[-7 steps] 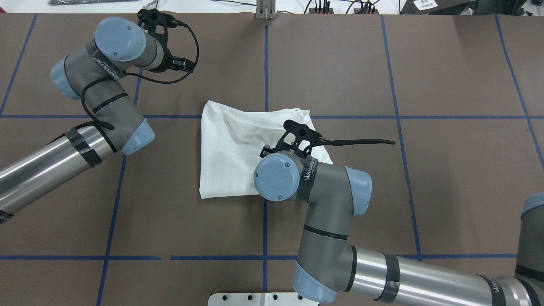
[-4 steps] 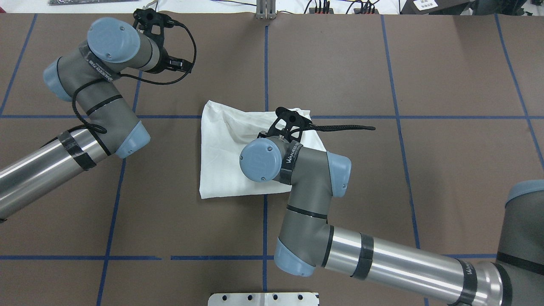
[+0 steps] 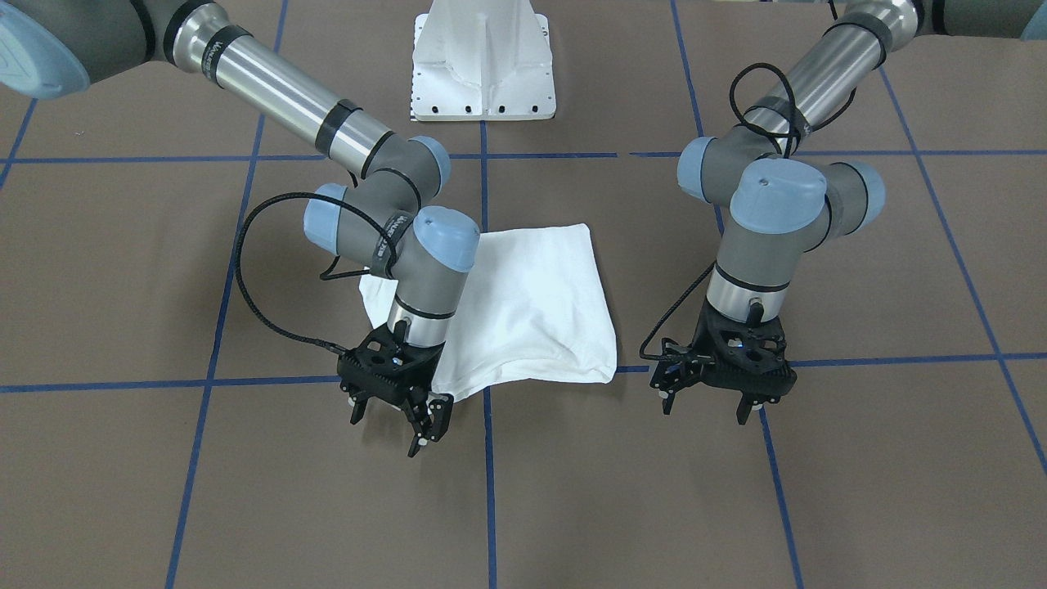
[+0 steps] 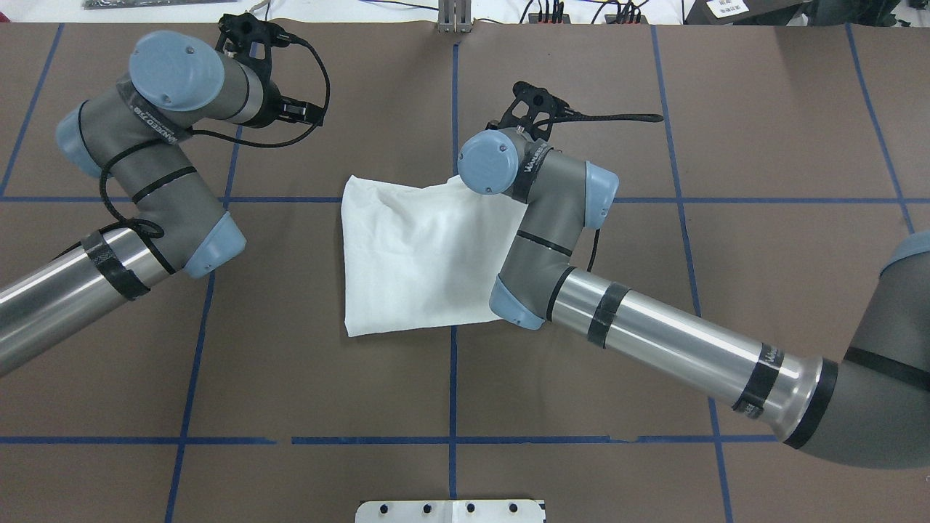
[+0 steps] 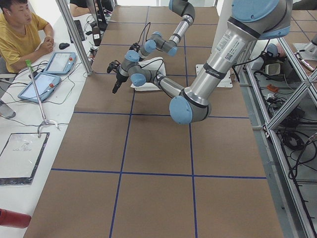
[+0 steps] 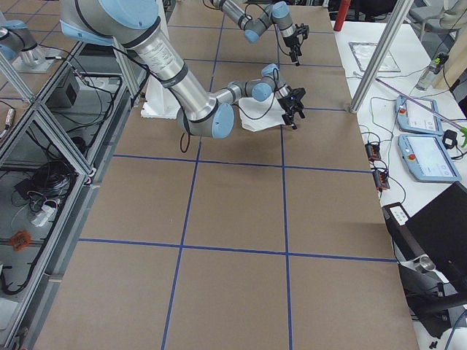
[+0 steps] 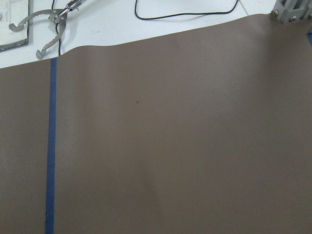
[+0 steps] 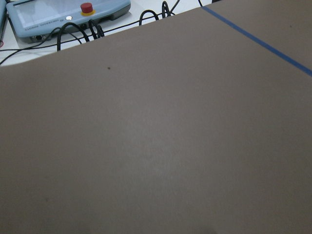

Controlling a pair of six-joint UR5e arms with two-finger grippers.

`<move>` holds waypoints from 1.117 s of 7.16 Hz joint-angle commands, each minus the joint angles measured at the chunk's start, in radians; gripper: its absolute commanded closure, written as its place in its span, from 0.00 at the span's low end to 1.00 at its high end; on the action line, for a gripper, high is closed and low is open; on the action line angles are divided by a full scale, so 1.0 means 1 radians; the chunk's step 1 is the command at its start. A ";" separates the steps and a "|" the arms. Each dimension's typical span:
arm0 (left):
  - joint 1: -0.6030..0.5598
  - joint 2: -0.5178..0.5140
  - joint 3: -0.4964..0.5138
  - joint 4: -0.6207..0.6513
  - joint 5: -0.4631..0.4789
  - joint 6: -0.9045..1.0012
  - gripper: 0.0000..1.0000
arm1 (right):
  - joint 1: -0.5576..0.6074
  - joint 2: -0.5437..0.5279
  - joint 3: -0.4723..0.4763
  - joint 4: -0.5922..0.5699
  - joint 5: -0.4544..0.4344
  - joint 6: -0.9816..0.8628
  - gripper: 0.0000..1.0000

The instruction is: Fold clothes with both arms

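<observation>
Standing by the table (image 4: 763,131) and taking the robot's white pedestal (image 3: 483,61) as six o'clock, the T-shirt (image 4: 414,254) lies at the centre as a rough, several-layered square, flat on the matte brown cover with its blue tape lines (image 4: 454,109). Its twelve o'clock edge is a bit rumpled, with a soft ridge toward the eleven o'clock corner.

The right hand (image 3: 399,425) hangs just past the one o'clock corner, black fingers spread with nothing between them. The left hand (image 3: 705,409) hovers well apart from the cloth at about ten o'clock, also spread and empty (both wrist cameras see mostly bare brown cover).

The shirt looks like thin cotton, so I'd expect it to be light and limp, with no stiffness of its own. It would sag from wherever it is lifted, and the layers could slip apart. To my eye the best hold is a pinch at two corners of one edge, one per hand, through every layer. Lifted level, the fold should stay square, and dragging it risks bunching.
</observation>
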 commanded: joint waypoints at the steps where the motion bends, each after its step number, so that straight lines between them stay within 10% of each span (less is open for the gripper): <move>1: 0.000 0.021 -0.038 0.001 -0.022 0.001 0.00 | 0.057 0.019 0.019 0.042 0.095 -0.088 0.00; 4: 0.000 0.174 -0.379 0.229 -0.130 0.020 0.00 | 0.214 -0.242 0.368 -0.002 0.548 -0.397 0.00; 6: -0.039 0.325 -0.665 0.446 -0.161 0.287 0.00 | 0.395 -0.490 0.711 -0.234 0.779 -0.795 0.00; 8: -0.270 0.464 -0.694 0.450 -0.416 0.532 0.00 | 0.619 -0.708 0.835 -0.329 0.968 -1.215 0.00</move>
